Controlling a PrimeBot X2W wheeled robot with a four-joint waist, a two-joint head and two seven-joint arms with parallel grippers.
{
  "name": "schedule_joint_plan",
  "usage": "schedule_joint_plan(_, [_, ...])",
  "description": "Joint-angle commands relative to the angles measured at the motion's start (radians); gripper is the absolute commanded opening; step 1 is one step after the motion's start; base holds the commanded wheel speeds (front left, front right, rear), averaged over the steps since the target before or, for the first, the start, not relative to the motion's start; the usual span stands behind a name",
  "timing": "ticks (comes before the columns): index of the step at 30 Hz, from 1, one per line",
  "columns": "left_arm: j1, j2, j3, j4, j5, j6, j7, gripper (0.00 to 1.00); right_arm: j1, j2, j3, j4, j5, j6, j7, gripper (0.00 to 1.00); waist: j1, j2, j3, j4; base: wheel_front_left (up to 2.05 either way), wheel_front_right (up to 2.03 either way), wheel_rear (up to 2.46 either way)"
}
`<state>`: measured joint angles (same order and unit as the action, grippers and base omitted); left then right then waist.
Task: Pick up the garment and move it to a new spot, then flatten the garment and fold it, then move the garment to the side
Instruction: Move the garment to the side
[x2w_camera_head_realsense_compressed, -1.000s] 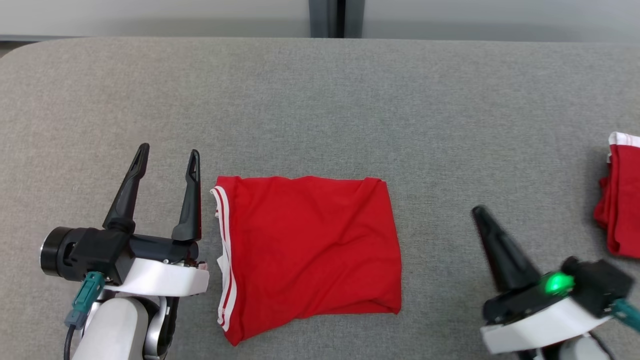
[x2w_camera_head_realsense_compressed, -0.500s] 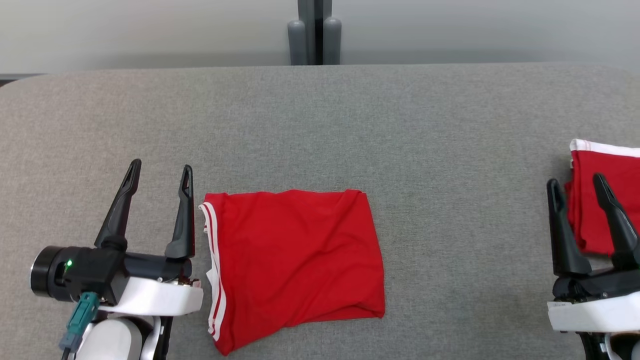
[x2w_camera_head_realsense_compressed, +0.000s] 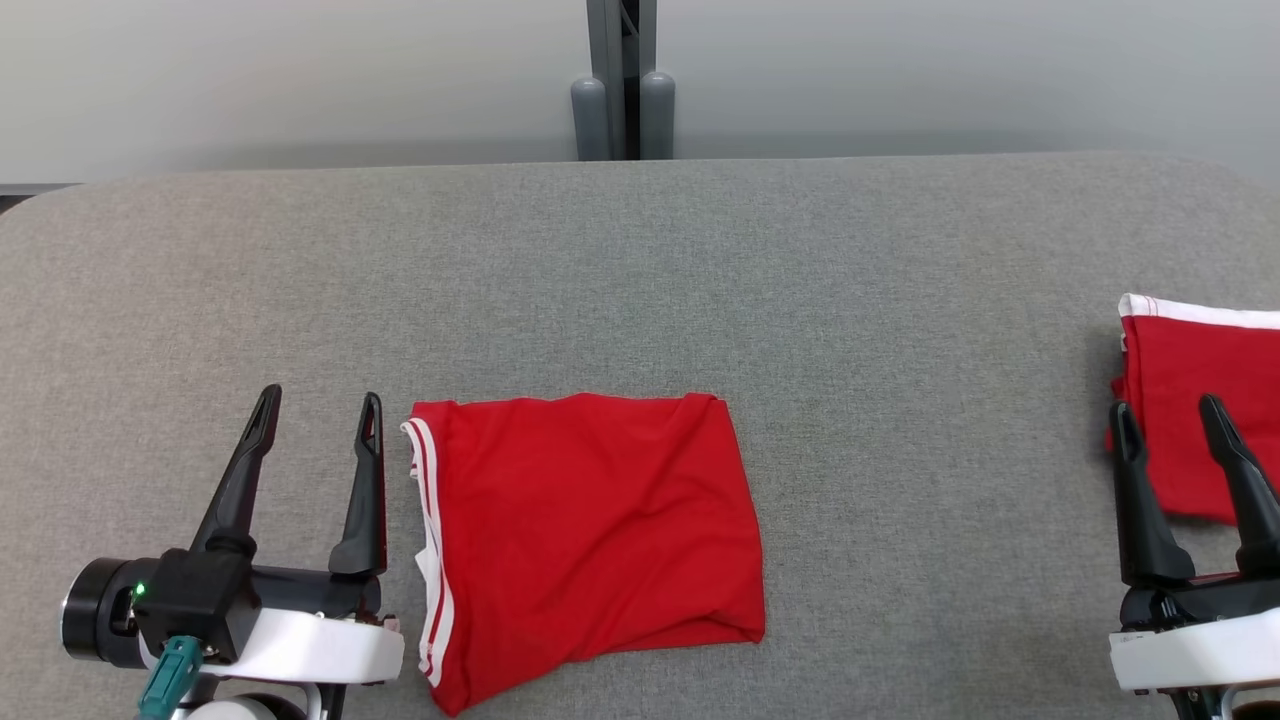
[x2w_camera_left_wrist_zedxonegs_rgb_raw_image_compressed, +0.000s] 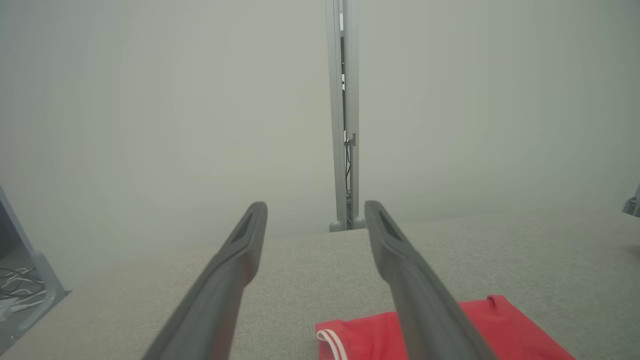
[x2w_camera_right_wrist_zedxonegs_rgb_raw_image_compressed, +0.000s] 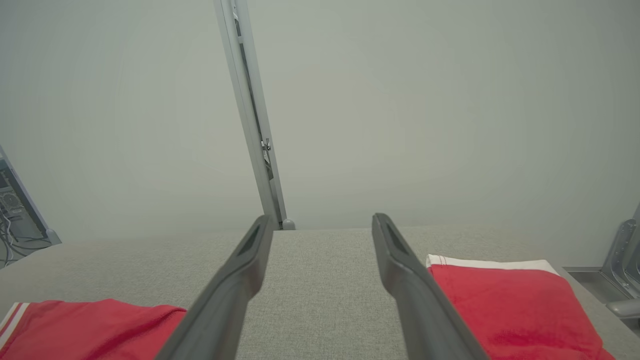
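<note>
Left gripper (x2w_camera_head_realsense_compressed: 321, 397) stands spread beside garment's (x2w_camera_head_realsense_compressed: 590, 530) striped edge.

Two folded red garments on the grey tabletop (x2w_camera_head_realsense_compressed: 700, 260)

The red garment (x2w_camera_head_realsense_compressed: 590, 540) lies flat in the near middle, folded into a rough rectangle. Its white-striped hem runs down the left side, soft creases gather at the near right corner, and the near left corner droops to a point. The second red garment (x2w_camera_head_realsense_compressed: 1200, 400), also folded, has a white band along its far edge. It lies well apart at the right.
</note>
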<state>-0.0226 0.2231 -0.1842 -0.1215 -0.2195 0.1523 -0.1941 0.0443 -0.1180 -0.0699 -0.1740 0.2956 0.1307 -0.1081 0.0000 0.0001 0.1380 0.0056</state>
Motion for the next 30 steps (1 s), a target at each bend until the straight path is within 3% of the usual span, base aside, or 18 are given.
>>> schedule_joint_plan(1, [0.014, 0.006, 0.0, -0.006, -0.003, 0.005, 0.0, 1.0, 0.002, -0.001, -0.006, 0.005, 0.0, 0.0, 0.002, 1.0, 0.0, -0.0001, 0.0, 0.003, 0.0, 0.0, 0.0])
schedule_joint_plan(13, [-0.043, 0.009, -0.007, 0.002, -0.007, -0.002, -0.01, 1.0, -0.025, 0.006, 0.037, 0.043, -0.006, 0.0, 0.034, 1.0, 0.0, -0.0001, 0.026, 0.054, 0.0, 0.0, 0.0])
schedule_joint_plan(23, [-0.088, -0.002, -0.036, 0.033, -0.009, -0.02, -0.026, 1.0, -0.083, 0.013, 0.233, 0.28, 0.031, 0.0, 0.069, 1.0, 0.0, -0.0001, 0.067, 0.148, 0.0, 0.0, 0.0])
schedule_joint_plan(30, [-0.111, -0.01, -0.043, 0.052, -0.012, -0.024, -0.039, 1.0, -0.126, 0.025, 0.401, 0.449, 0.098, 0.0, 0.084, 1.0, 0.0, -0.0001, 0.091, 0.162, 0.0, 0.0, 0.0])
